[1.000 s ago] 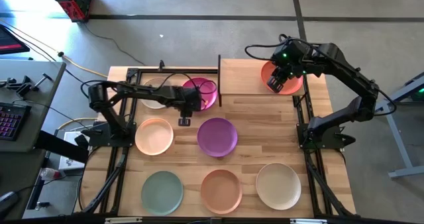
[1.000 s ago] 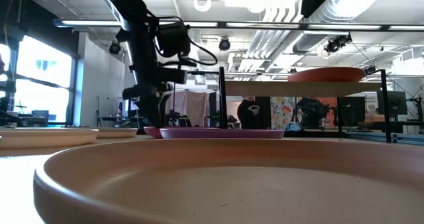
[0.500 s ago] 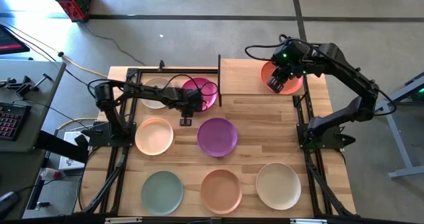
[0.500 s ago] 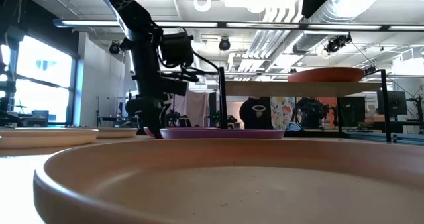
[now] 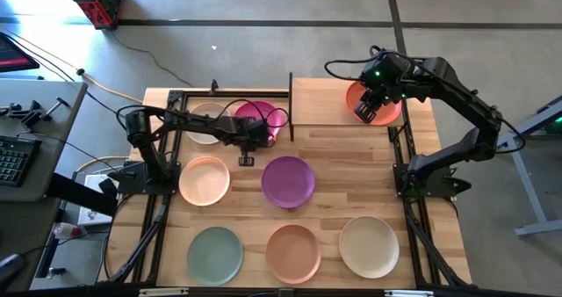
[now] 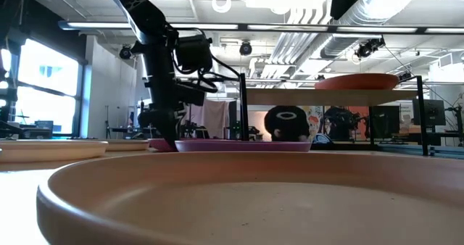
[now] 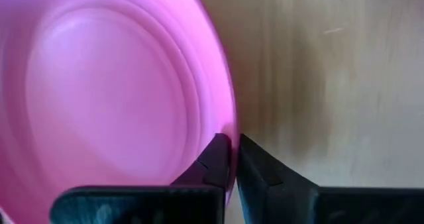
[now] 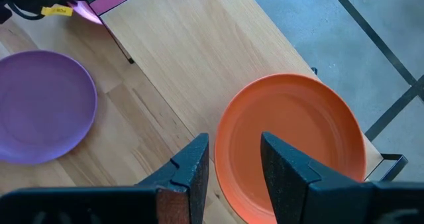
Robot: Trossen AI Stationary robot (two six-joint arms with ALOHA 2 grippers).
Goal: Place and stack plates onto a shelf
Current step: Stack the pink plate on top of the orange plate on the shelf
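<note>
Step in hand: the left pincer (image 7: 230,159) is pinching the rim of the magenta plate (image 5: 262,121), which sits on the worktop (image 5: 351,191) just beside the shelf's black upright; the grasp looks made, the lift not yet begun.
Left pincer state: pressed together on the thin rim, one finger inside the plate, the other outside, as the left wrist view shows.
Right pincer (image 8: 234,159): spread, hovering over the near edge of the orange-red plate (image 8: 291,144), holding nothing.
Shelf (image 5: 323,102): the orange-red plate already lies on its right end; the left half of the board is bare.
Plates not yet placed: a cream plate (image 5: 207,121) partly hidden under the left arm, a peach plate (image 5: 205,179), a purple plate (image 5: 288,180), a sage green plate (image 5: 214,254), a salmon plate (image 5: 293,252) and an off-white plate (image 5: 369,245), all on the worktop.
Progress: judged early, one plate of eight shelved.
Next move calls for: raising the magenta plate clear of the worktop and above the shelf's edge and upright, keeping it level so the edge grip does not slip, then carrying it over the board.
</note>
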